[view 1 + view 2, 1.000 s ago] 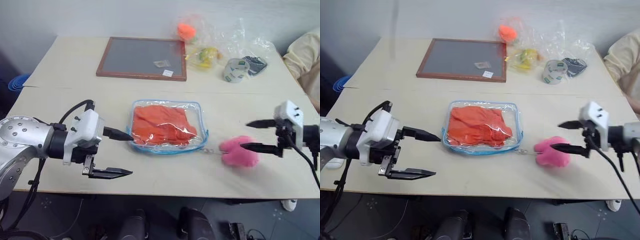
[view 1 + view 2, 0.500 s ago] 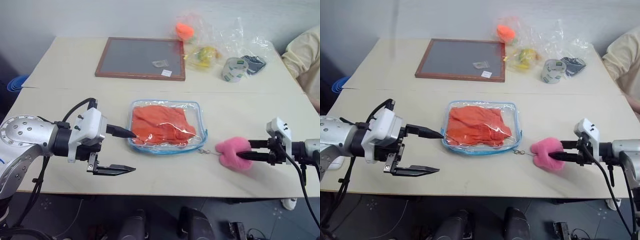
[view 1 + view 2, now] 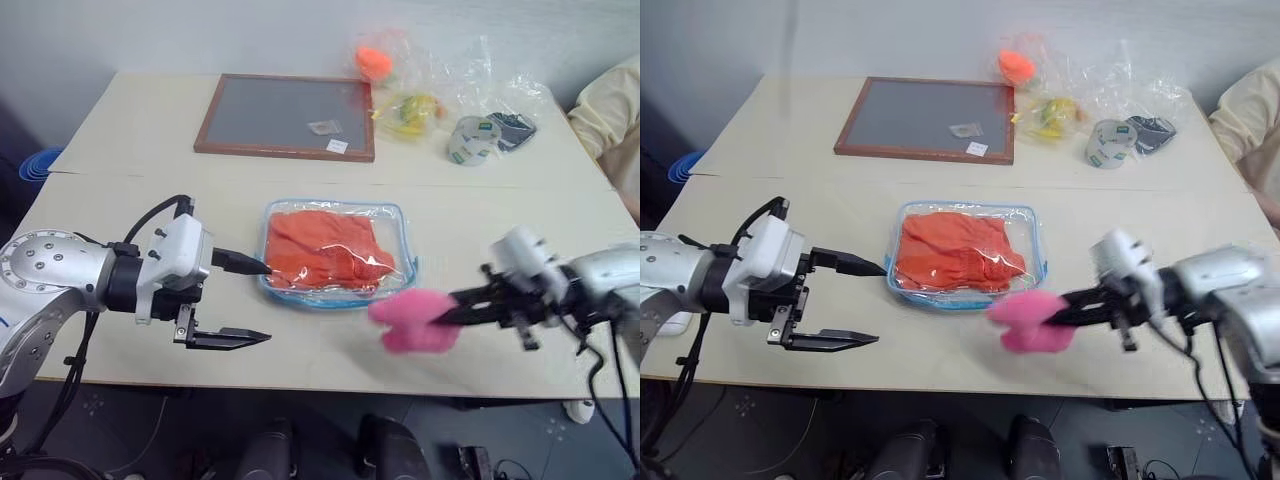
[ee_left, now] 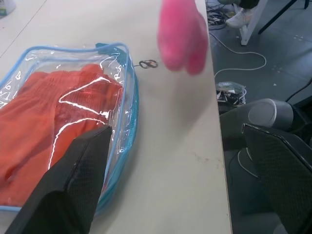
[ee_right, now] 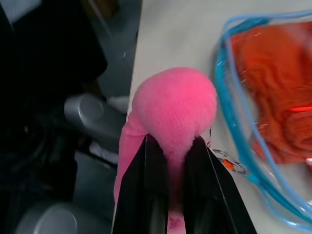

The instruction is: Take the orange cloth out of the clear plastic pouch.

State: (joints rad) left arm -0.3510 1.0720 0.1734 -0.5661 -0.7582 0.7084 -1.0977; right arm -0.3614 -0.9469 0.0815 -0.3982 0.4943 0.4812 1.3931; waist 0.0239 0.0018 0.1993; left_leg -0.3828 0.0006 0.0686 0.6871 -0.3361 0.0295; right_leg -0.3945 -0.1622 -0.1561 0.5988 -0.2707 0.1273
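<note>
- The orange cloth [image 3: 325,248] lies inside the clear plastic pouch [image 3: 400,215] (mid-surface).
- Right claw [image 3: 447,315] pinches a pink plush toy [image 3: 410,322] beside the pouch.
- Left claw [image 3: 252,301] gapes empty, one fingertip at the pouch's edge.

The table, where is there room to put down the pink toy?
Bare table lies between the framed board and the clear plastic pouch, and right of the pouch. The far right corner is crowded with the tape roll and thin bags.

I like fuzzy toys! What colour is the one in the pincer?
Pink. The plush toy shows best in the right wrist view.
</note>
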